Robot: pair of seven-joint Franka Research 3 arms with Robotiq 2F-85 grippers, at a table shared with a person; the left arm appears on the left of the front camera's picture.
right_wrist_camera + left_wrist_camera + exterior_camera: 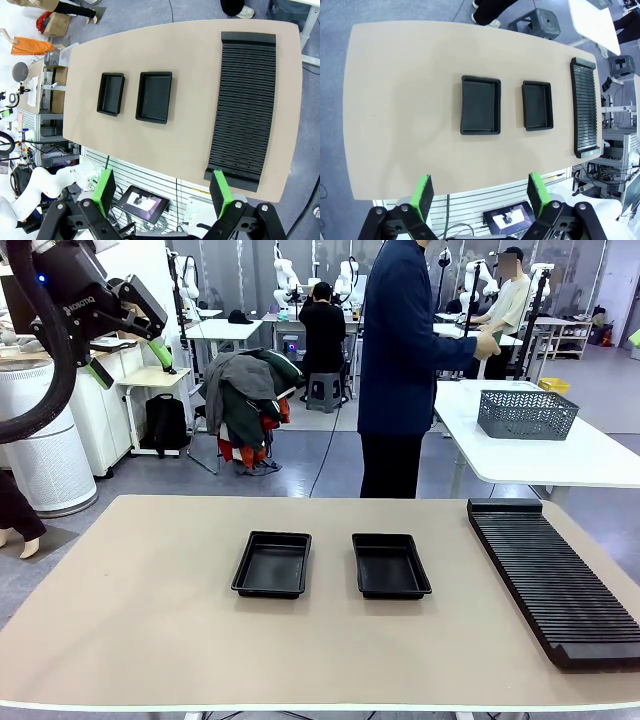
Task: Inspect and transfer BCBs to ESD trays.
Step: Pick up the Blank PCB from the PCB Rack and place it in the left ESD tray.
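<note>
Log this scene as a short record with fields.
left ESD tray: middle of the table, floor bare
right ESD tray: beside it, apart, floor bare
slotted rack: black, along the table's right edge
left gripper: open, high above the table
right gripper: open, high above the table
person: standing at the far side
mesh basket: on the white table behind

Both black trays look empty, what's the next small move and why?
Probably hold and wait: the table bears just two empty ESD trays and the slotted rack, left gripper and right gripper hang open above, and the person is turned toward the grey mesh basket.
</note>
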